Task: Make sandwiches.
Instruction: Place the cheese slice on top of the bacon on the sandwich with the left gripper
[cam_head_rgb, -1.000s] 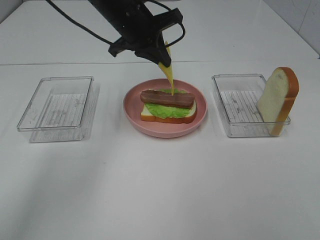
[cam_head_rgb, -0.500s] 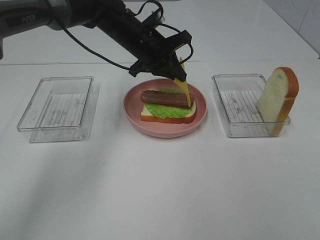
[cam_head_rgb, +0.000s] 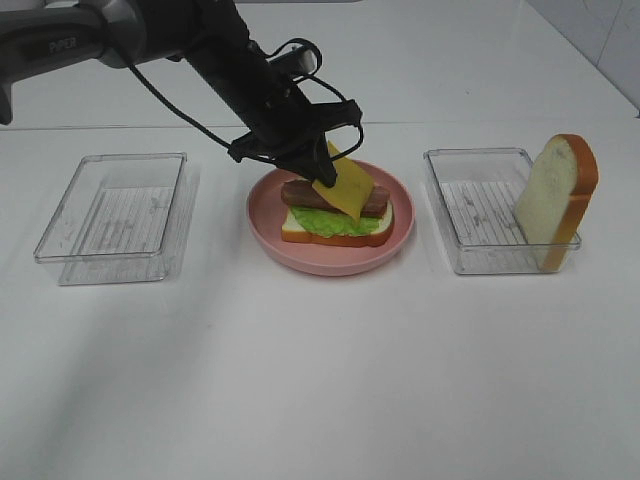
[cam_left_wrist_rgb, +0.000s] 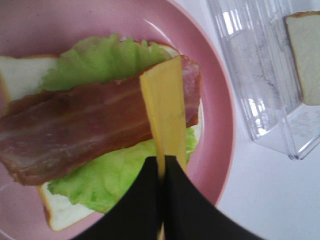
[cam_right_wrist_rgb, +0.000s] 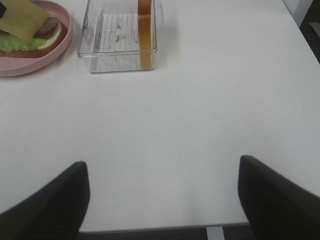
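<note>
The half-built sandwich (cam_head_rgb: 335, 218) lies on the pink plate (cam_head_rgb: 262, 222): one white bread slice, green lettuce (cam_left_wrist_rgb: 100, 60) and a brown bacon strip (cam_left_wrist_rgb: 75, 130). My left gripper (cam_head_rgb: 322, 162) is shut on one edge of the yellow cheese square (cam_head_rgb: 346, 188), which leans tilted against the bacon's right end. In the left wrist view the closed fingertips (cam_left_wrist_rgb: 145, 200) pinch the cheese (cam_left_wrist_rgb: 165, 110) above the bacon. A second bread slice (cam_head_rgb: 558, 200) stands upright in the right clear tray (cam_head_rgb: 470, 205). My right gripper (cam_right_wrist_rgb: 162, 195) hangs open over bare table, holding nothing.
An empty clear tray (cam_head_rgb: 115, 205) sits left of the plate. The left arm and its cable reach in from the upper left across the plate's back. In the right wrist view the plate (cam_right_wrist_rgb: 35, 67) and the tray with bread (cam_right_wrist_rgb: 120, 45) lie far ahead.
The left gripper has dropped lower and shifted left with the cheese. The cheese, earlier hanging edge-on, now leans flat-faced onto the bacon.
</note>
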